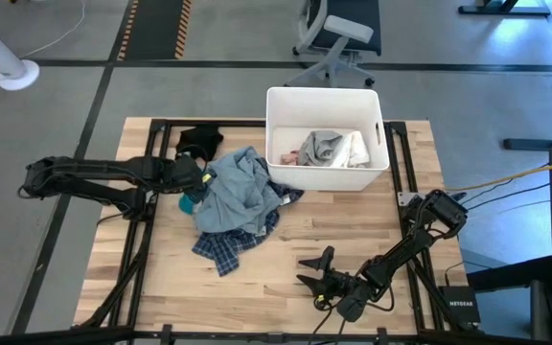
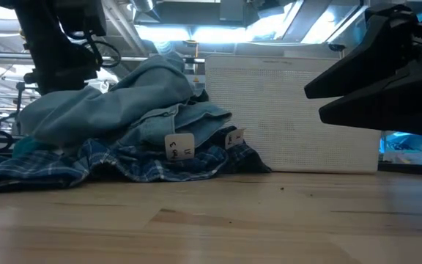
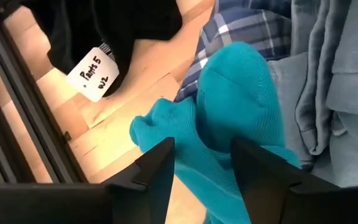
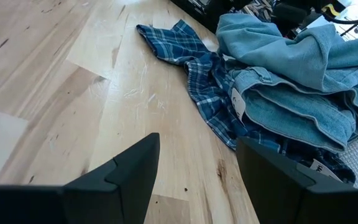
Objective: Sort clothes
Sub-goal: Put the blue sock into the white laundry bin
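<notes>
- Bin (image 1: 377, 172): you have grey, white and pink garments (image 1: 329, 149) inside.
- Left of bin: denim, plaid and black pile (image 1: 238, 196) unsorted.
- Left gripper (image 3: 201, 165): spread around teal piece (image 3: 235, 106).
- Right gripper (image 1: 316, 268): spread, empty, near table's front.

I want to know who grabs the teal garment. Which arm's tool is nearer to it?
The left. The left tool is open with its fingers on either side of the teal garment; the right tool sits far off over bare table near the front edge.
</notes>
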